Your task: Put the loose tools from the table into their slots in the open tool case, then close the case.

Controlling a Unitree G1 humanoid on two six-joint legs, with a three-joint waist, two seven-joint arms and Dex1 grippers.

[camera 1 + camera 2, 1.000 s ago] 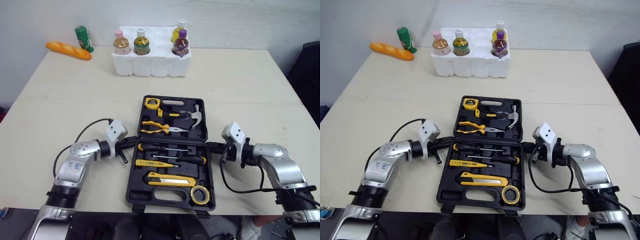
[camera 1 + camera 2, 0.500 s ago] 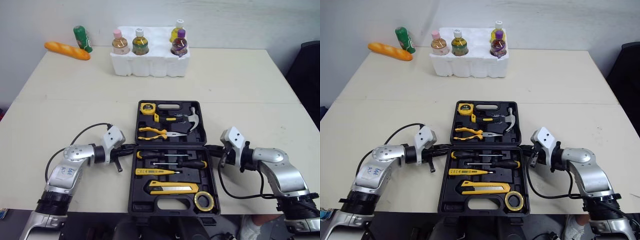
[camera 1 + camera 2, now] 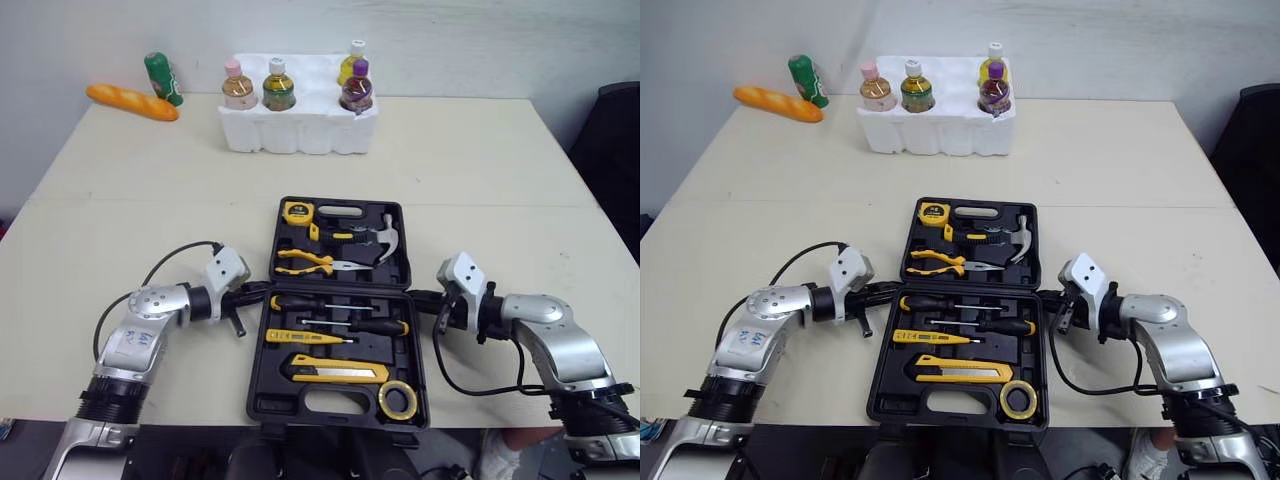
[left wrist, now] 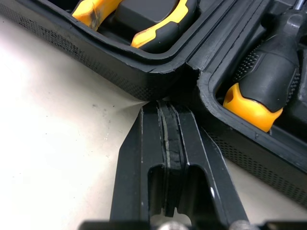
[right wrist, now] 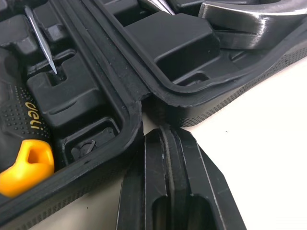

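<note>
The black tool case point(image 3: 330, 402) lies open on the table, with its lid half on the far side. That half holds a tape measure point(image 3: 298, 211), pliers point(image 3: 305, 263) and a hammer point(image 3: 385, 232). Screwdrivers point(image 3: 335, 303), a yellow tester point(image 3: 305, 336), a utility knife point(image 3: 335, 371) and a tape roll point(image 3: 398, 401) sit in the near half. My left gripper point(image 3: 262, 291) is shut, its tip point(image 4: 169, 110) against the hinge notch on the case's left side. My right gripper point(image 3: 418, 296) is shut too, its tip point(image 5: 168, 139) touching the hinge notch on the right side.
A white foam tray point(image 3: 298, 125) with several bottles stands at the back of the table. A bread loaf point(image 3: 132, 101) and a green bottle point(image 3: 160, 78) lie at the back left. Bare tabletop lies on both sides of the case.
Both grippers have stayed at the hinge ends of the case. The whole view has shifted slightly; the case looks almost unmoved.
</note>
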